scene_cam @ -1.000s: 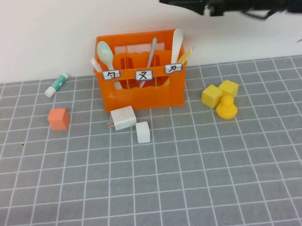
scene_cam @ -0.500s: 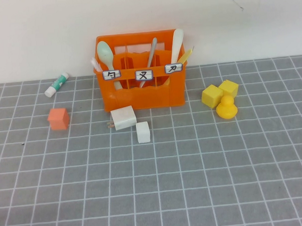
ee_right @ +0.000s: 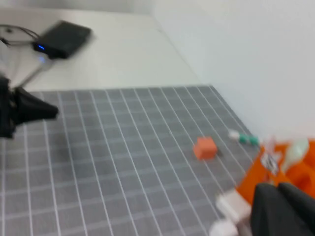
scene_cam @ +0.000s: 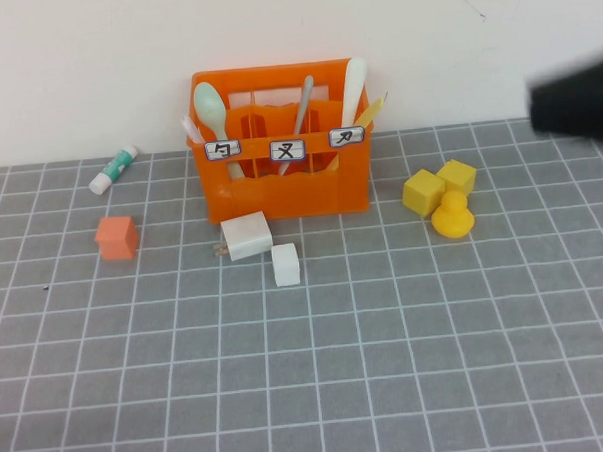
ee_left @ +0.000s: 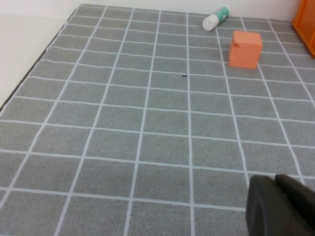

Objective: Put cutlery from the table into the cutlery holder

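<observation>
The orange cutlery holder stands at the back of the grey grid mat. The light grey fork stands upright in its middle compartment, between a mint-green spoon on the left and a white utensil on the right. My right arm shows as a dark blur at the right edge, raised and apart from the holder. My right gripper is shut and empty, with the holder off to its left. My left gripper is shut and empty, low over the mat on the left side.
A glue stick and an orange cube lie left of the holder. Two white blocks sit in front of it. Yellow blocks and a yellow duck sit to its right. A black box lies off the mat.
My right arm was over the top right of the high view, went out of sight, and now shows lower at the right edge, blurred. The fork and holder have not moved.
</observation>
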Action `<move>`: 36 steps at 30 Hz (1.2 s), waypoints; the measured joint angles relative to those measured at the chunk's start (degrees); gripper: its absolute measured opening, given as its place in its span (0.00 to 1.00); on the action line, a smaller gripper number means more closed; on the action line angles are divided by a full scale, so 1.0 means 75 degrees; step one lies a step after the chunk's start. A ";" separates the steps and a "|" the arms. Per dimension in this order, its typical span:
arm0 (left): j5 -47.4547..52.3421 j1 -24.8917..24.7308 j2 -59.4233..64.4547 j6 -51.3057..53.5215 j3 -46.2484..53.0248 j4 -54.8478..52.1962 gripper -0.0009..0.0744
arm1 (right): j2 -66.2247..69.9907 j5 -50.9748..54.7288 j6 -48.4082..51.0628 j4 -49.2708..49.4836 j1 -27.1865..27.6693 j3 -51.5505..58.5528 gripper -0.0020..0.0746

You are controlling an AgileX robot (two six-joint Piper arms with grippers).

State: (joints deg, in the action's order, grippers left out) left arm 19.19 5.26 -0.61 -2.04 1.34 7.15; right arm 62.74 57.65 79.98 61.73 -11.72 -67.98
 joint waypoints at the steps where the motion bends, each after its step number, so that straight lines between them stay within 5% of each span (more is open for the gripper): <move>1: 0.0000 0.0000 0.0000 0.0000 0.0000 0.0000 0.01 | -0.0305 -0.0179 -0.0077 -0.0166 0.0000 0.0342 0.03; 8: 0.0000 0.0000 0.0000 0.0000 0.0000 0.0000 0.01 | -0.2352 -0.1009 -0.1921 -0.2346 0.0000 0.2098 0.02; 20: 0.0000 0.0000 0.0000 0.0000 0.0000 0.0000 0.01 | -0.6144 -0.3536 -0.2501 -0.2725 0.0000 0.5257 0.02; 36: 0.0000 0.0000 0.0000 0.0000 0.0000 0.0000 0.01 | -0.7013 -0.7304 -0.3267 -0.3491 0.0000 0.8763 0.03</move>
State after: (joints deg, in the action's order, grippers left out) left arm 19.19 5.26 -0.61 -2.04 1.34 7.15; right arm 10.14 2.87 55.48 35.55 -11.72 -2.26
